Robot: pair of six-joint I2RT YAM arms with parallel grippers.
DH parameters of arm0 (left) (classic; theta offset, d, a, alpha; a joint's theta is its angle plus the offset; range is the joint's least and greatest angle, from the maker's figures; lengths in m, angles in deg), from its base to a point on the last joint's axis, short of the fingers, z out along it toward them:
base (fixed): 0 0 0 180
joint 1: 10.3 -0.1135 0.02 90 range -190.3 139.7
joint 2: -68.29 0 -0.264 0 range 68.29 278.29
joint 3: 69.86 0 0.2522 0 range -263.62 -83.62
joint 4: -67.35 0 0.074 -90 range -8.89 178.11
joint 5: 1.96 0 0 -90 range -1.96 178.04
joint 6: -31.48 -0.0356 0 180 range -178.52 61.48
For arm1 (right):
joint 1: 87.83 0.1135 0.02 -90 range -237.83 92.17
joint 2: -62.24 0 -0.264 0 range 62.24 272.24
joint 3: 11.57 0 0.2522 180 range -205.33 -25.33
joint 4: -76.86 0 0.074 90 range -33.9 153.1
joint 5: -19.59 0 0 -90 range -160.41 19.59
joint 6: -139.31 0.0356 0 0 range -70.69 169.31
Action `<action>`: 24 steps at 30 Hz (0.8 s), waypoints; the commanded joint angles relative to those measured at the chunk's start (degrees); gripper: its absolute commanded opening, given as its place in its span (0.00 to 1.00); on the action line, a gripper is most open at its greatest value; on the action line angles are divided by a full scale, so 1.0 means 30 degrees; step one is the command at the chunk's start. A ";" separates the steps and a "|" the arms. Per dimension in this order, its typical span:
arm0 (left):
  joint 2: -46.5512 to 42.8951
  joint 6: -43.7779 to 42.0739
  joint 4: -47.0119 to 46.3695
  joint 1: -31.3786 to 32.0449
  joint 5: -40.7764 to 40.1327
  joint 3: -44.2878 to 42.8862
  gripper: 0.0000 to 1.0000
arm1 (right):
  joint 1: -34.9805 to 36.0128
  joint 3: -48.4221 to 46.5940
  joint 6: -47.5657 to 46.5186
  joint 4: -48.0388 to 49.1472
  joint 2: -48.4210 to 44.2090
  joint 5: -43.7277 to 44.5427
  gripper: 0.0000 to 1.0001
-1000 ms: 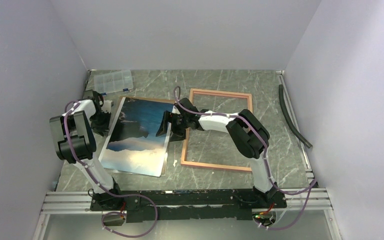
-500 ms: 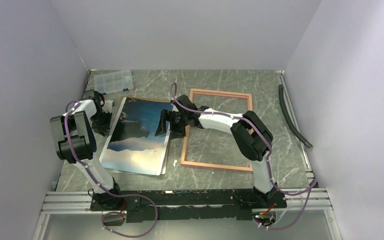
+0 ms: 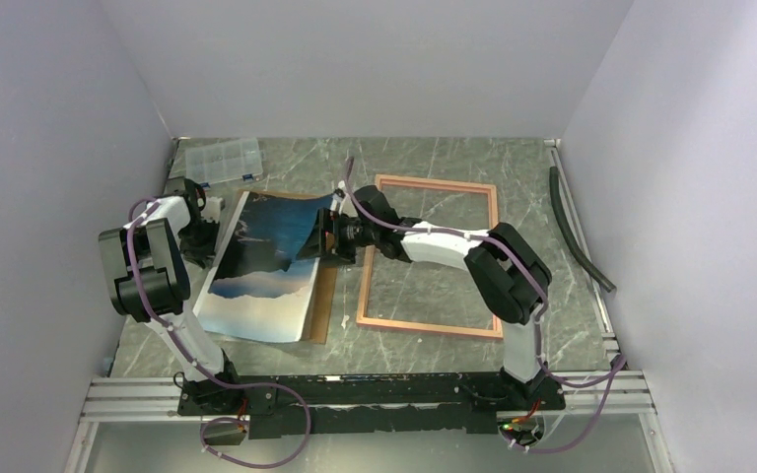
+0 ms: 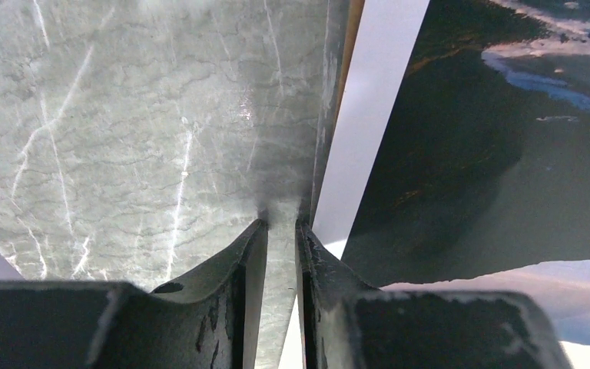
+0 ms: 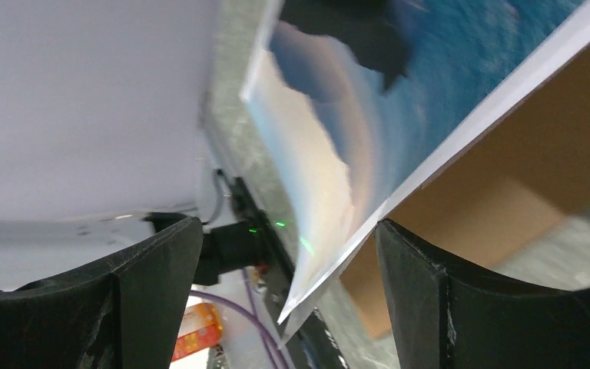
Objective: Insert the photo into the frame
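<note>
The photo [image 3: 261, 266], a sea and cliff print, lies left of centre with its right edge lifted and curled off the brown backing board [image 3: 327, 291]. My right gripper [image 3: 317, 239] is at that raised edge. In the right wrist view it [image 5: 288, 227] stands wide open. The photo [image 5: 369, 123] edge runs slanting between the jaws, and one finger [image 5: 430, 307] is on the board's [image 5: 522, 177] side, under the print. My left gripper [image 3: 207, 232] is at the photo's left edge. Its jaws [image 4: 280, 224] stand a narrow gap apart with bare table between them, beside the photo [image 4: 492, 138]. The pink frame [image 3: 426, 326] lies flat to the right.
A clear plastic compartment box [image 3: 222, 160] sits at the back left. A black hose [image 3: 577, 232] lies along the right wall. Grey walls close in three sides. The arm rail [image 3: 355, 389] runs along the near edge.
My right gripper has moved left and up, raising the photo's right edge so it curls and uncovers a strip of the brown board. The left gripper has stayed put.
</note>
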 commanded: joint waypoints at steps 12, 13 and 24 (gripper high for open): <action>-0.0556 0.0519 0.1309 0.0517 0.2486 0.0567 0.26 | 0.0551 0.1231 0.4703 1.2020 0.1326 -0.2164 0.97; -0.0554 0.0528 0.1327 0.0518 0.2476 0.0514 0.26 | 0.0546 0.1242 0.4448 1.1645 0.1033 -0.2112 0.97; -0.0971 -0.0007 0.2641 -0.1562 0.2254 -0.2289 0.37 | -0.0487 0.2999 0.4384 1.0734 -0.1351 -0.2187 0.87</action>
